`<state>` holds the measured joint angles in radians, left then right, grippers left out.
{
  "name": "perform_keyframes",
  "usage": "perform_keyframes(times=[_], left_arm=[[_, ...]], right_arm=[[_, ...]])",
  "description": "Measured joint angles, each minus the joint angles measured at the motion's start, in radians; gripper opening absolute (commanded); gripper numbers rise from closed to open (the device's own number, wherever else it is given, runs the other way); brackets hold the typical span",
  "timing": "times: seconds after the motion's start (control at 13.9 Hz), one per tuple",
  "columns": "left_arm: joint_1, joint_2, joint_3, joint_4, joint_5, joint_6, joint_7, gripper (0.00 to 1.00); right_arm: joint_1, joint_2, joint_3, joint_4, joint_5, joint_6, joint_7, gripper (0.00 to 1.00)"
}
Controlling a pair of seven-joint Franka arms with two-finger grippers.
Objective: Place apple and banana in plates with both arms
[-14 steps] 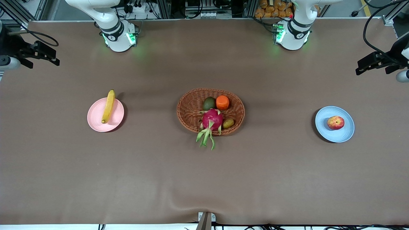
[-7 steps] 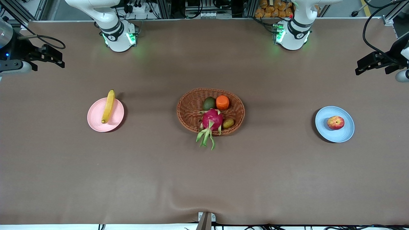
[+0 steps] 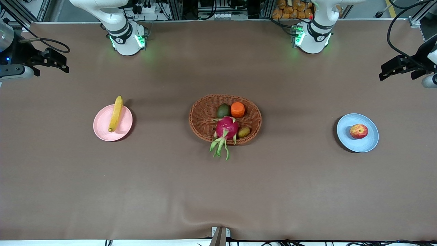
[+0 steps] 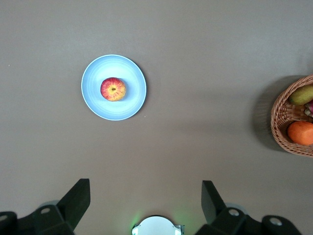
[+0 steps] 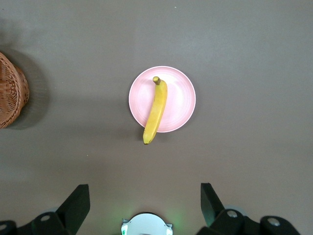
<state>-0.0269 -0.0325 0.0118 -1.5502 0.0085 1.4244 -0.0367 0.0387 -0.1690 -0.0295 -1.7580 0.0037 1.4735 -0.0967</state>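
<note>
The yellow banana lies across the pale pink plate toward the right arm's end of the table, one tip past the rim. The red and yellow apple sits on the light blue plate toward the left arm's end. My right gripper hangs high over its end of the table, open and empty. My left gripper hangs high over the other end, also open and empty. The right wrist view looks down on the banana and pink plate; the left wrist view shows the apple and blue plate.
A brown oval wicker basket stands mid-table between the plates. It holds an orange, a magenta dragon fruit and two green-brown fruits. Brown cloth covers the table.
The right gripper has shifted a little toward the table's middle and nearer to the front camera. The left gripper, the fruit and the plates have stayed put.
</note>
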Motion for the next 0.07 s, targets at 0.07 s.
perform_keyframes(times=[0.07], left_arm=[[0.000,0.000,0.000,0.000,0.000,0.001,0.000,1.00]], right_arm=[[0.000,0.000,0.000,0.000,0.000,0.000,0.000,1.00]])
